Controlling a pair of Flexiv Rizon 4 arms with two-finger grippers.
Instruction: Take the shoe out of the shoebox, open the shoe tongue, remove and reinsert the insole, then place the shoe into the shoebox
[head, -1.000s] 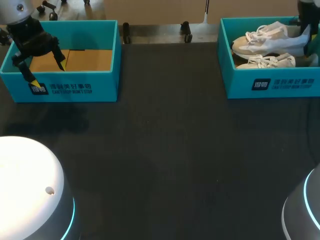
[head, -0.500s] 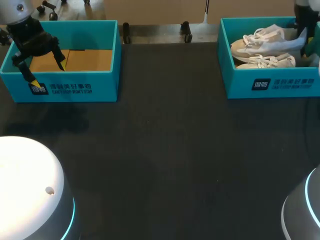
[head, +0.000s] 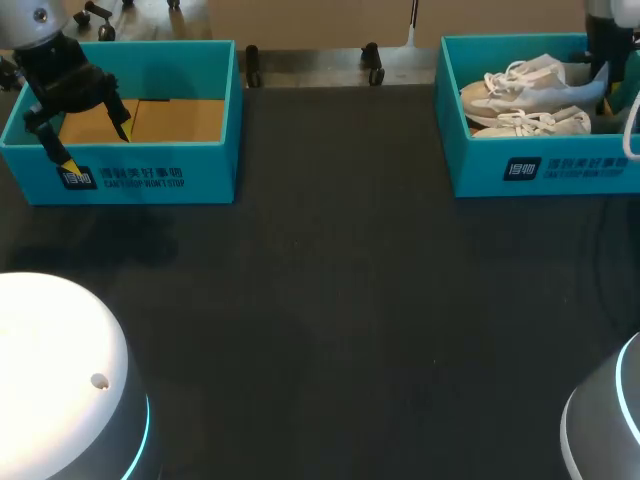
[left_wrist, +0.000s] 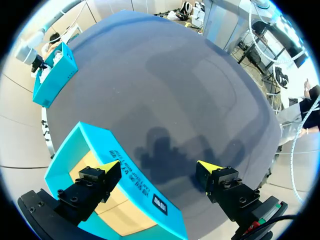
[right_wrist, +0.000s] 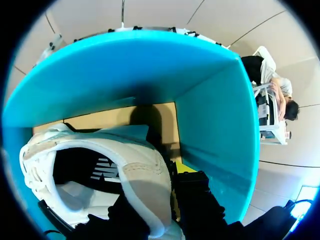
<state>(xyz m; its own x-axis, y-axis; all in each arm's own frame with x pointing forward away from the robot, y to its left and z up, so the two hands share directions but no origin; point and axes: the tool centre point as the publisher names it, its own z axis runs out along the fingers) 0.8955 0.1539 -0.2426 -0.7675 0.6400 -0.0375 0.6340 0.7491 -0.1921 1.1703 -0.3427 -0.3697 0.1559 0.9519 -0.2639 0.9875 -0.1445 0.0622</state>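
Two white shoes lie in the teal shoebox (head: 545, 165) at the back right. The upper shoe (head: 530, 85) has its heel raised, and my right gripper (head: 600, 78) is shut on that heel. In the right wrist view the shoe's heel collar (right_wrist: 137, 160) sits pinched in the right gripper (right_wrist: 160, 205), with the box wall (right_wrist: 210, 120) close beside it. The second shoe (head: 535, 122) rests along the box's front wall. My left gripper (head: 95, 145) hangs open over the front edge of the other teal shoebox (head: 150, 150); its yellow fingertips (left_wrist: 112, 167) hold nothing.
The left shoebox (left_wrist: 100, 147) shows only a brown cardboard floor (head: 175, 120). Dark table surface (head: 330, 280) stretches between and in front of the two boxes. The right shoebox (left_wrist: 52, 75) appears far off in the left wrist view.
My right gripper has moved slightly down with the upper shoe, whose heel has come down. The left arm has not moved.
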